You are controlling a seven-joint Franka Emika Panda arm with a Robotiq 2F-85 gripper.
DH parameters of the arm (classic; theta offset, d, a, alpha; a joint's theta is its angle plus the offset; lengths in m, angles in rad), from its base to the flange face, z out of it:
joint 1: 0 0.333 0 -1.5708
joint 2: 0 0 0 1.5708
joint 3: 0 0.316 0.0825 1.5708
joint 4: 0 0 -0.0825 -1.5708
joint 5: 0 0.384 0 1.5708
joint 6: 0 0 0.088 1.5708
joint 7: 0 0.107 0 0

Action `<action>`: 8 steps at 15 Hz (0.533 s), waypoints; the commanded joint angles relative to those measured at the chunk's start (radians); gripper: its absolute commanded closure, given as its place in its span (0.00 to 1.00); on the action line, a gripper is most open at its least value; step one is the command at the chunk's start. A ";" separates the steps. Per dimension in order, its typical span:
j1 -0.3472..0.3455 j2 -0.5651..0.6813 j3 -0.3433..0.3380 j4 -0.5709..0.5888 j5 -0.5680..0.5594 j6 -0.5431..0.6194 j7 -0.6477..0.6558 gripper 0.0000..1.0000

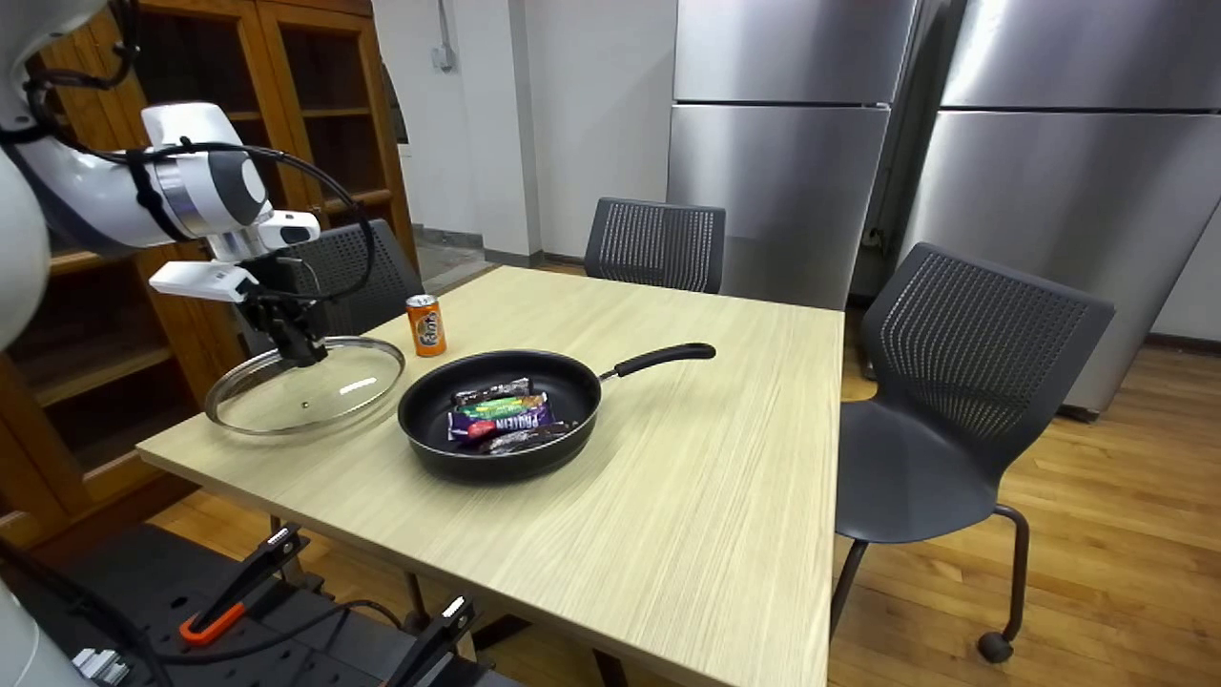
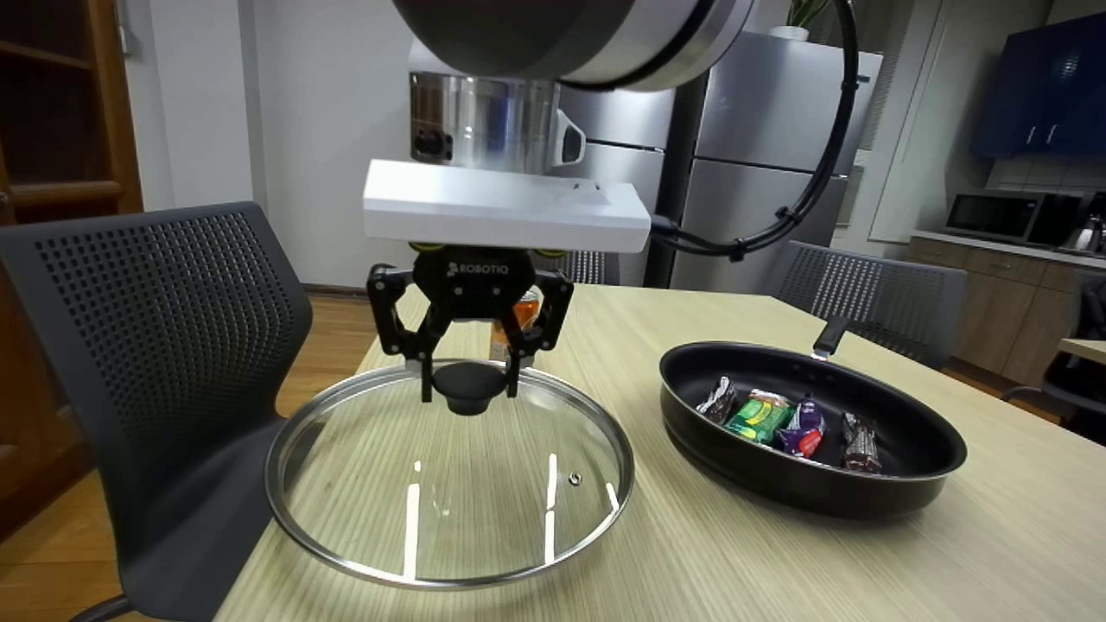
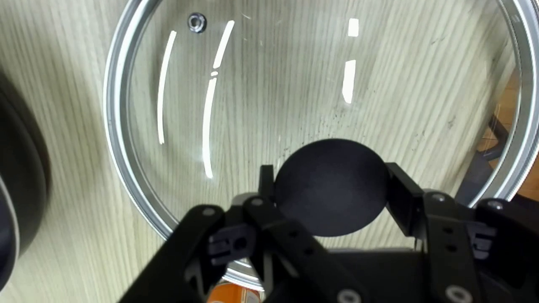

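1. So, the gripper [image 2: 469, 380] has the lid's black knob [image 3: 330, 187] pinched between its two fingers [image 3: 402, 195], one on each side.
2. That glass lid [image 2: 471, 501] is left of centre, low in the frame, in an exterior view. It pokes out past the edge of the table [image 1: 725, 496]: floor [image 3: 507, 101] shows through the glass at the right of the wrist view. Can't tell if the rim touches the tabletop or hovers.
3. Right side of that same exterior frame: an uncovered frying pan [image 2: 795, 490] with wrapped snack bars [image 1: 501, 420] inside. A soda can [image 1: 426, 326] stands just beside the lid, left of centre in an exterior view.
4. Step in hand, I'd say: handling the lid by its knob.
5. Next move probably calls for a firm pinch and a level lid, rim clear of the can and pan.
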 commanded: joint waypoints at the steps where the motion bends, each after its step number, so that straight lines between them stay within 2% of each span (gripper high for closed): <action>1: 0.005 -0.104 -0.013 -0.047 -0.060 0.008 0.028 0.61; 8: 0.000 -0.166 -0.013 -0.071 -0.136 0.010 0.048 0.61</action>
